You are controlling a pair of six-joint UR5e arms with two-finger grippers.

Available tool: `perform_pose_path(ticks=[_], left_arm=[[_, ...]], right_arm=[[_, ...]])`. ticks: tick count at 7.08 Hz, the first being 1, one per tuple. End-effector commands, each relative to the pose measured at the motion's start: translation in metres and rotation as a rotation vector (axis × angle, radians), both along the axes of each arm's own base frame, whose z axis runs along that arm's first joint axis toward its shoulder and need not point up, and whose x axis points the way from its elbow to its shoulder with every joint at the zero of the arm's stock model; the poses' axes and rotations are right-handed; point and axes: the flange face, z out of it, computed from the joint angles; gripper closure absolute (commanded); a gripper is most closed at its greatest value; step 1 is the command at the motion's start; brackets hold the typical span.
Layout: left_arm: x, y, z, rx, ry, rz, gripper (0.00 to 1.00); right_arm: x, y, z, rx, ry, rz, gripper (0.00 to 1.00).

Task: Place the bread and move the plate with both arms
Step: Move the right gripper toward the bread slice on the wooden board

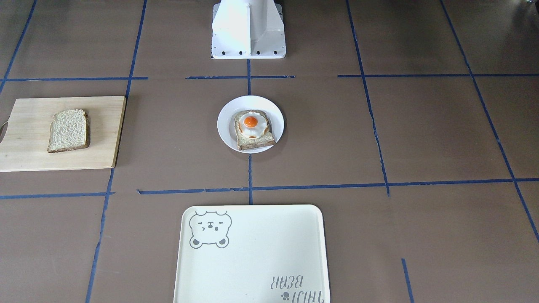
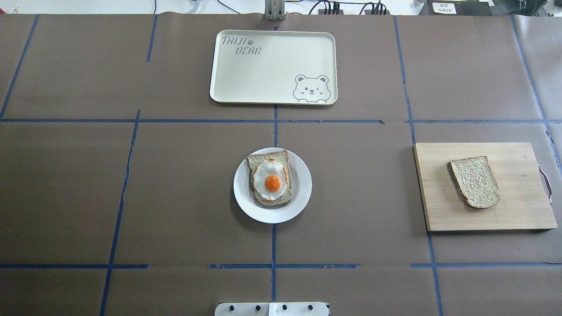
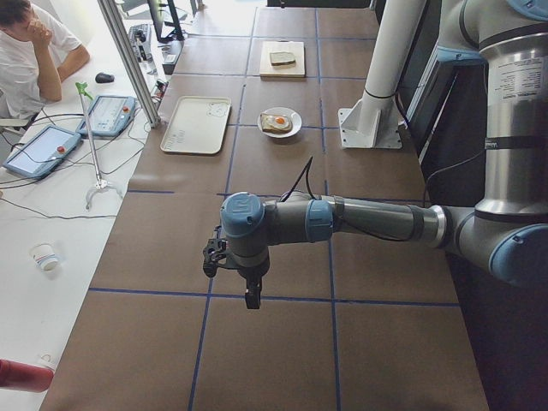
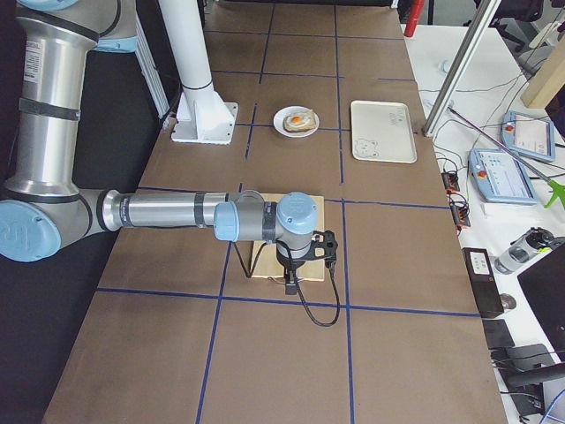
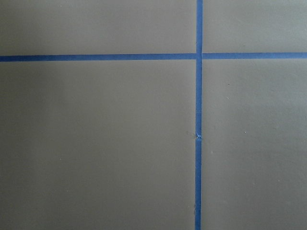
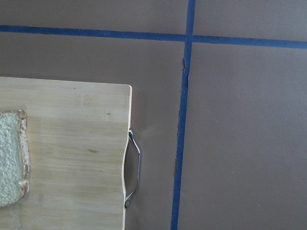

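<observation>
Bread (image 2: 474, 182), pale wholemeal with a thin brown crust, lies flat on a board (image 2: 518, 210) near the table's (image 2: 175, 197) right edge. Left gripper (image 3: 250, 296) and right gripper (image 4: 290, 283): apart or together, I cannot tell.

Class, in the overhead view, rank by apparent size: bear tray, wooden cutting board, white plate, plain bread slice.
Wooden cutting board.
Then bear tray.
Then white plate.
Then plain bread slice.

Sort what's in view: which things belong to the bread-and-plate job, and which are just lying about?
Job:
- bread
- plate
- left gripper
- right gripper

Lying about:
- cutting board, under the bread
- egg toast, on the plate
- bear tray, possibly the plate's destination
</observation>
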Motion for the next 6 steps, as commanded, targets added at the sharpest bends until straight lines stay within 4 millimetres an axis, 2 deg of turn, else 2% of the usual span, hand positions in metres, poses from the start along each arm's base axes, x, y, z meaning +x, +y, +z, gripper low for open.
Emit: perform_pose_path(ticks=[1, 3, 5, 6], left_arm=[[0.0064, -0.0007, -0.0037, 0.007, 0.001, 0.015, 0.00], [0.0072, 0.0000, -0.0032, 0.008, 0.002, 0.013, 0.00], [0.0072, -0.0073, -0.0112, 0.024, 0.004, 0.008, 0.00], [0.0109, -0.0067, -0.0090, 0.014, 0.056, 0.004, 0.00]], right_arm=[[-0.0012, -0.0005, 0.0006, 0.001, 0.000, -0.004, 0.00], [-0.0072, -0.0012, 0.0008, 0.010, 0.006, -0.024, 0.00], [-0.0077, -0.0015, -0.0019, 0.073, 0.004, -0.029, 0.00], [-0.0085, -0.0003, 0.0026, 0.071, 0.001, -0.031, 0.00]])
